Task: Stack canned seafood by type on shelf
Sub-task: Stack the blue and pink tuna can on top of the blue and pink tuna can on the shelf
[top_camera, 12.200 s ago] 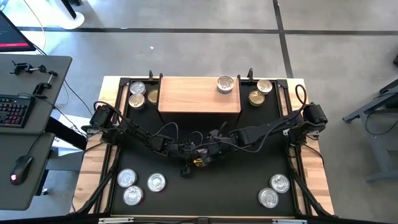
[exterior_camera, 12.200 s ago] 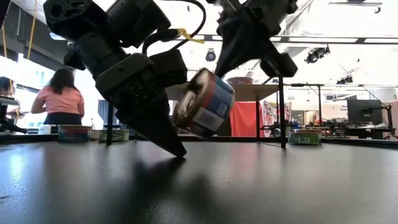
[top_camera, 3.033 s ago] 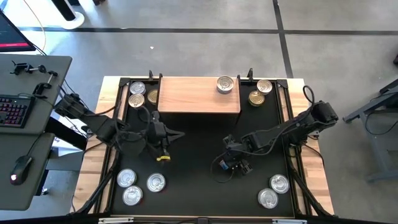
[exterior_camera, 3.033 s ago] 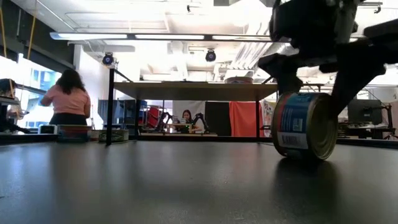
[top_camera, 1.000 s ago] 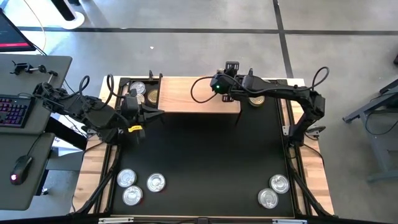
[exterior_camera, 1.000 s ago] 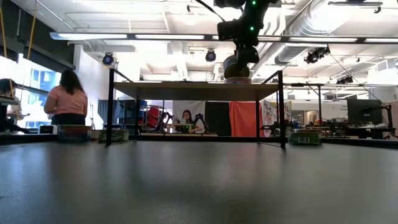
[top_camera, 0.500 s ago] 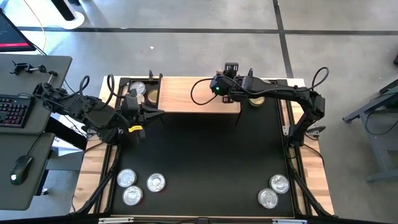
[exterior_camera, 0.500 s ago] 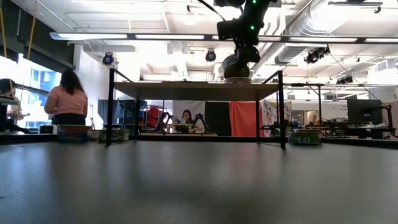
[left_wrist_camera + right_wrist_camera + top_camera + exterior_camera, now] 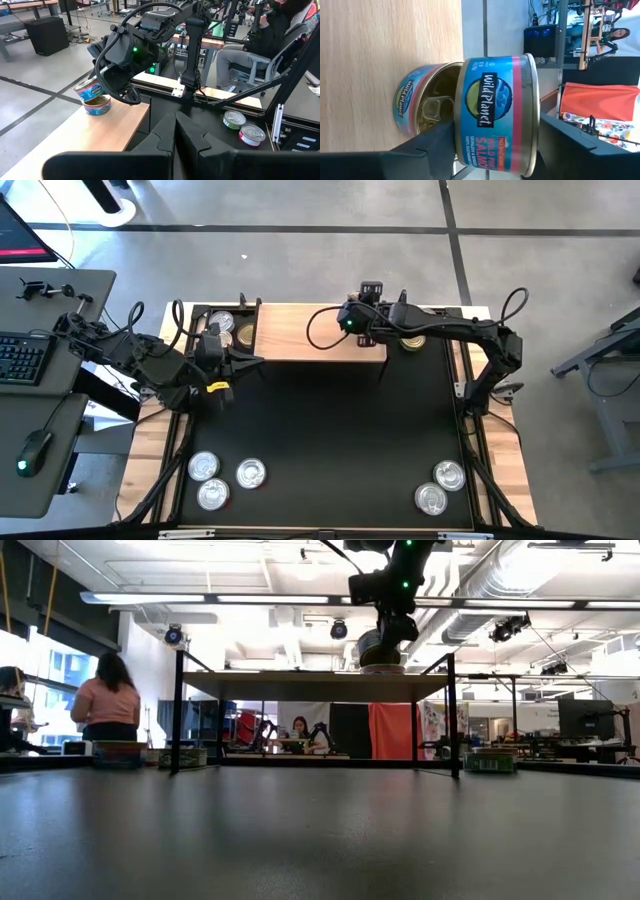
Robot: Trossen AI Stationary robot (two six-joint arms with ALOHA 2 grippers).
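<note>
The shelf stands at the far middle of the black mat. On its right part sits a blue-and-pink can, gold lid up. My right gripper reaches over it from the right, shut on a second blue-and-pink can, which in the left wrist view sits tilted on top of the first. My left gripper waits shut and empty by the shelf's left near corner. From above, the gripper hides both cans. My right gripper has the upper can between its two fingers, one finger at the can's bottom face, the other at its lid rim. The fingers come from the table's near side, about level. The can is tilted, and its lower edge seems to rest on the can below.
Two cans lie on the mat left of the shelf and two right of it. Three cans lie near left, two near right. The mat's middle is bare. People sit in the room beyond.
</note>
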